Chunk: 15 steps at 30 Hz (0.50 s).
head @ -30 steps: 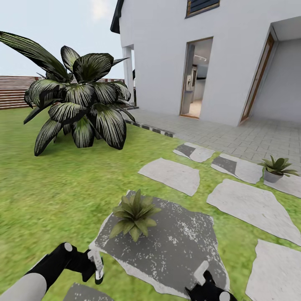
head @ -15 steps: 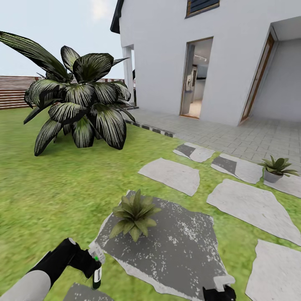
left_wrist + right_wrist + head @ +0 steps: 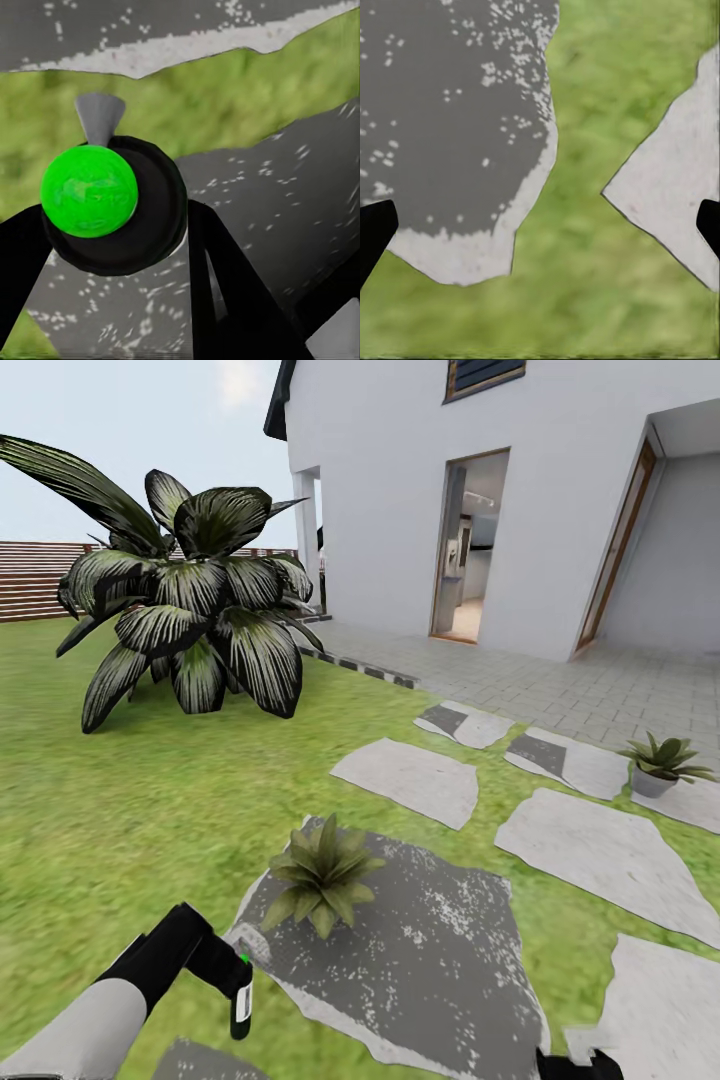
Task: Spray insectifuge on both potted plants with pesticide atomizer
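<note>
Far left, head view: brown slat fence (image 3: 30, 575) behind the lawn (image 3: 130, 790). In front of it, huge dark plant (image 3: 185, 600) with broad white-striped leaves, rooted in the grass.

Lower left: left arm reaching in from the frame's corner, left gripper (image 3: 240, 1000) pointing down over the grass at the edge of the dark speckled stepping stone (image 3: 420, 950). Closed around the pesticide atomizer (image 3: 241, 1005): slim dark bottle with pale stripe hanging below the fingers, green spot at its top. Left wrist view: atomizer (image 3: 112, 199) seen from above as a dark round body with bright green cap and grey nozzle, clamped between the black fingers (image 3: 225, 285); grass and grey stone beneath.

Centre: near potted plant (image 3: 320, 870), low green rosette, sitting on the dark speckled stone just beyond and right of the left gripper, not touching it. Pale stepping stone (image 3: 410, 780) further back.

Right: white house wall with open doorway (image 3: 470, 550), paved terrace (image 3: 600, 690). Second potted plant (image 3: 660, 763) in small grey pot, on a pale stone near the terrace, well apart from the first.

Bottom right edge: right gripper (image 3: 578, 1065), only black tips visible. Right wrist view: finger tips (image 3: 375, 232) at opposite frame edges, spread wide, nothing between; grass and two stones below.
</note>
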Available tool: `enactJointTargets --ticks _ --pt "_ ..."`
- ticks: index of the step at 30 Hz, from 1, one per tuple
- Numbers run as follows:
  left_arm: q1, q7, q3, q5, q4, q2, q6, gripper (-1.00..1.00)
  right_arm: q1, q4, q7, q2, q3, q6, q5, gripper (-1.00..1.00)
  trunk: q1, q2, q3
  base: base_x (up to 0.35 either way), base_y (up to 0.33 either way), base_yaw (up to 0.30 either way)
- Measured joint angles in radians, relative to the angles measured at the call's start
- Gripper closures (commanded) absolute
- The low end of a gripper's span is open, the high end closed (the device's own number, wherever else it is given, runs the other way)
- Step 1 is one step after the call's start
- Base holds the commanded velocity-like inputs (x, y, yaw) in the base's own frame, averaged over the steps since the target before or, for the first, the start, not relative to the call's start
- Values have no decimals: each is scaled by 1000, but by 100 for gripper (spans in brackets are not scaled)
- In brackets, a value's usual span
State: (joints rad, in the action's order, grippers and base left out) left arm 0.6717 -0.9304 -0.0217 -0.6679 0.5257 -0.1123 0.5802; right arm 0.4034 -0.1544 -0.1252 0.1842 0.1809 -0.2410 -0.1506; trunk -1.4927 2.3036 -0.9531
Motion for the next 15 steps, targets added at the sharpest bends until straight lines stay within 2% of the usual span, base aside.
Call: enactJointTargets --ticks 4,5,6,7,10,15 --pt "3 5 27 0 1 -7 38 100 -1 51 2 0 2 -84 3 -100 0 0 0 279 0 0" --pt "4 7 39 0 2 -11 49 100 -1 66 2 1 2 -109 3 -100 0 0 0 -68 0 0" --pt "4 13 160 -15 104 -22 124 100 -2 123 4 -3 7 -171 11 -100 -1 0 0 -154 0 0" --pt "8 13 167 -2 134 -23 130 100 -2 125 4 -3 8 -174 12 -100 0 0 0 -242 0 0" --pt "6 12 166 -6 136 -24 131 100 -2 125 4 -3 8 -174 12 -100 -1 0 0 -249 0 0" --pt "3 12 167 -6 166 -24 132 100 -2 125 4 -3 8 -174 12 -100 0 0 0 -60 0 0"
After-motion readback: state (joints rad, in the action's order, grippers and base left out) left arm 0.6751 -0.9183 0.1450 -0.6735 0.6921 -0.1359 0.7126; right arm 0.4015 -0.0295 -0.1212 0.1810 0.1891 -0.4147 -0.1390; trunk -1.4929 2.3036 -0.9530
